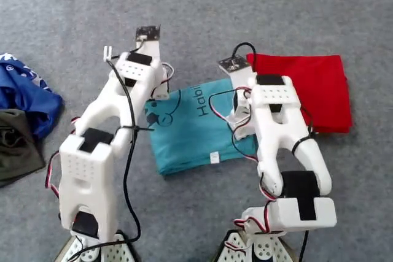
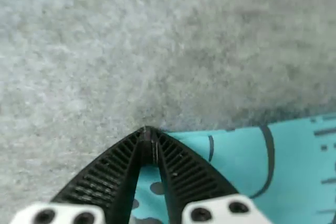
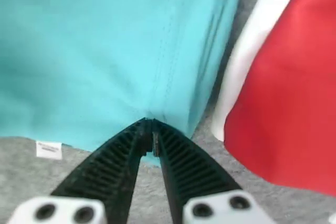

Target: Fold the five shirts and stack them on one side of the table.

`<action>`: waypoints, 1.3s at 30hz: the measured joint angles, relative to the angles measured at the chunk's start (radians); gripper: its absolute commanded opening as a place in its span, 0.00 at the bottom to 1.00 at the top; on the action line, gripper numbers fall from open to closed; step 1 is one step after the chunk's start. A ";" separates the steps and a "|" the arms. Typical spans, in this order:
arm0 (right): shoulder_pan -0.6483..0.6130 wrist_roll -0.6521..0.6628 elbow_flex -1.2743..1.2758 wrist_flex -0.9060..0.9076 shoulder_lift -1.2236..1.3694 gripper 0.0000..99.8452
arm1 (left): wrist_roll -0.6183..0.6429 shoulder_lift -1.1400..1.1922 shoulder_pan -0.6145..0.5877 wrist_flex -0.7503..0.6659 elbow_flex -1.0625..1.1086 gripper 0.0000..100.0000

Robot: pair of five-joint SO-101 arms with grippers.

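A folded teal shirt (image 1: 196,127) lies on the grey table between my two arms. A folded red shirt (image 1: 313,90) lies just to its right, farther back. My left gripper (image 2: 147,132) is shut, its tips pinched at the far left corner of the teal shirt (image 2: 294,161). My right gripper (image 3: 150,124) is shut on the teal shirt (image 3: 105,61) near its right edge, where creases run into the tips. The red shirt (image 3: 294,103) lies beside it. In the high view both grippers are hidden under their arms.
A crumpled blue shirt (image 1: 24,90) and a dark olive shirt (image 1: 15,145) lie at the table's left edge. Bare grey cloth (image 1: 202,29) stretches across the back of the table. A small white tag (image 1: 214,157) sticks out of the teal shirt's near edge.
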 measured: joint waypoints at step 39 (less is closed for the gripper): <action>0.123 0.011 0.083 0.201 -0.354 0.02 | -0.221 -0.474 0.028 0.175 0.183 0.03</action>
